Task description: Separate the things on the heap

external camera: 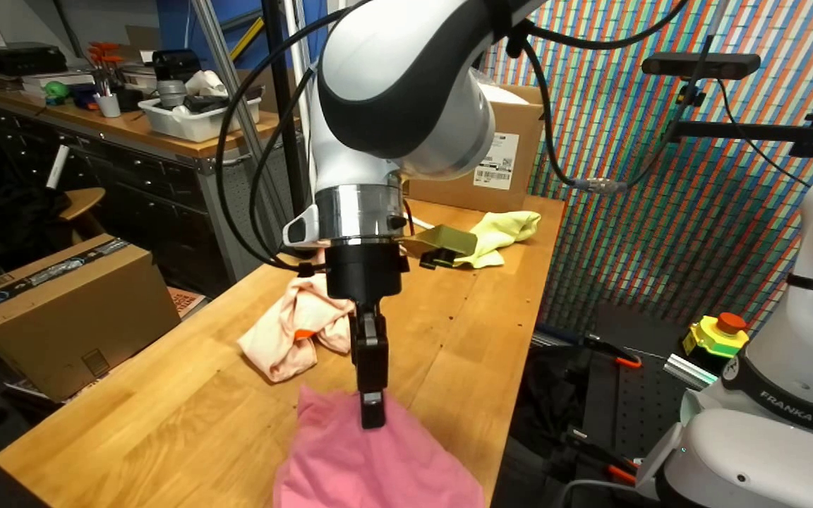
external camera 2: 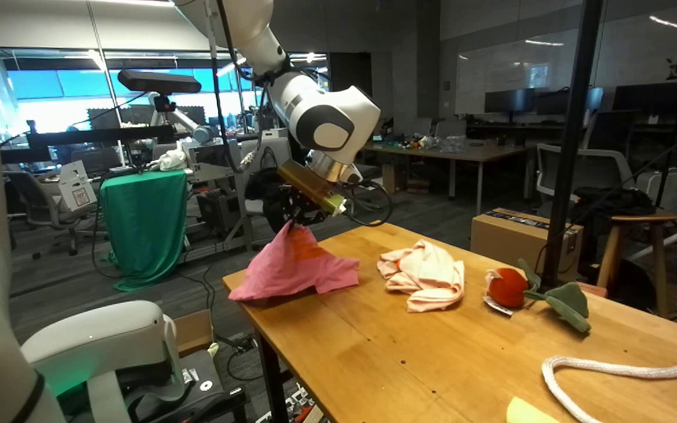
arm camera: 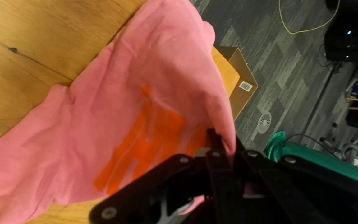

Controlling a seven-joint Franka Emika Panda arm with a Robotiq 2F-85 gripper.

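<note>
Pink cloth (external camera 2: 262, 276) was tented near a corner of the table (external camera 2: 385, 352), its peak pinched in the gripper (arm camera: 225, 143). The wrist view exposed its orange print (arm camera: 160, 137). In an exterior view, the red ball (external camera 2: 506, 288) and white cord (external camera 2: 626, 371) were visible, with the yellow-green cloth (external camera 2: 525, 412) cropped; in an exterior view, that cloth (external camera: 509, 229) appeared more fully.

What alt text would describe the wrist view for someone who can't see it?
A black gripper pinches a pink cloth with an orange print, which drapes over a wooden table. To the right are a grey floor, a cardboard box and green fabric.
</note>
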